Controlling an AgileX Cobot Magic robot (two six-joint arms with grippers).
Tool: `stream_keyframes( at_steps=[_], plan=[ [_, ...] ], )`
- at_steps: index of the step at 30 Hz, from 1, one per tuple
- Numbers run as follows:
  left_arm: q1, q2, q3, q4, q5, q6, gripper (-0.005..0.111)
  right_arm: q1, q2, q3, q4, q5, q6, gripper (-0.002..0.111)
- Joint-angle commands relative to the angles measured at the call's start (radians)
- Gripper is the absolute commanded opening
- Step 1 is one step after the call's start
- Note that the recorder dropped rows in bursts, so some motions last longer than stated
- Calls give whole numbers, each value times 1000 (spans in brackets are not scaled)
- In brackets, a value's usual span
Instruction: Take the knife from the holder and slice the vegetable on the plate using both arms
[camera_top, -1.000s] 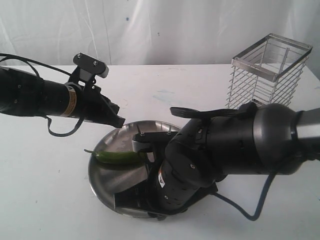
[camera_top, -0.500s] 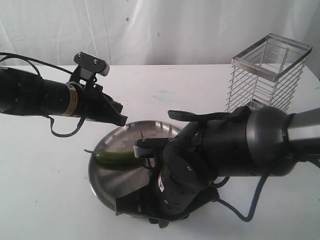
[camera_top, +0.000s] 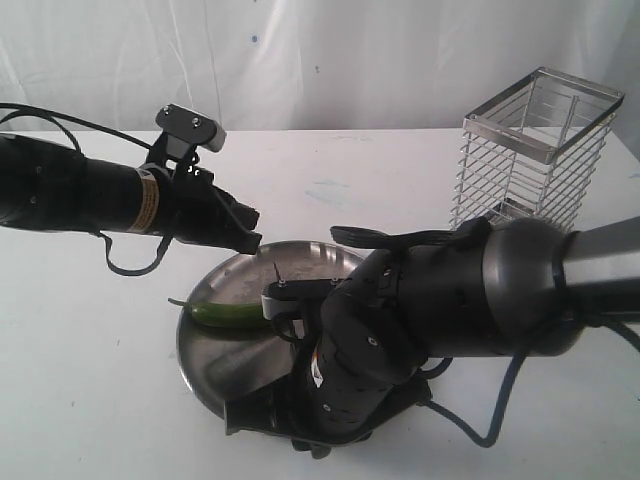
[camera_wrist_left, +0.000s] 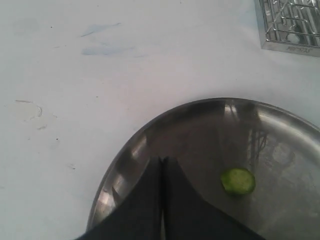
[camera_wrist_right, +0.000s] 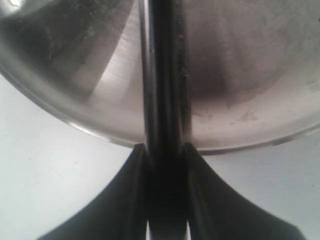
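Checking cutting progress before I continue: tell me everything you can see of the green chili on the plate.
The chili is slender, glossy green and slightly curved, its thin stem pointing to the left in the exterior view. It lies flat on the steel plate. Its other end is hidden behind the right arm, so any cut face is unseen. One round green slice lies loose on the plate. The shut left end effector is clear of it.
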Motion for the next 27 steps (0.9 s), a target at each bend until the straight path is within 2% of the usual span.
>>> stream_keyframes(
  at_steps=[1, 3, 7, 13, 27],
  plan=[
    [0, 7, 3, 2, -35, 3, 0, 1, 11, 3, -6, -24, -13, 0],
    [0, 41, 3, 2, -50, 1, 0, 1, 11, 3, -8, -24, -13, 0],
    [0, 103, 3, -106, -81, 26, 0, 1, 11, 3, -8, -24, -13, 0],
    [-2, 147, 3, -206, -255, 90, 0, 1, 11, 3, -8, -20, -13, 0],
    [-2, 255, 3, -177, -191, 78, 0, 1, 11, 3, -8, -20, -13, 0]
  ],
)
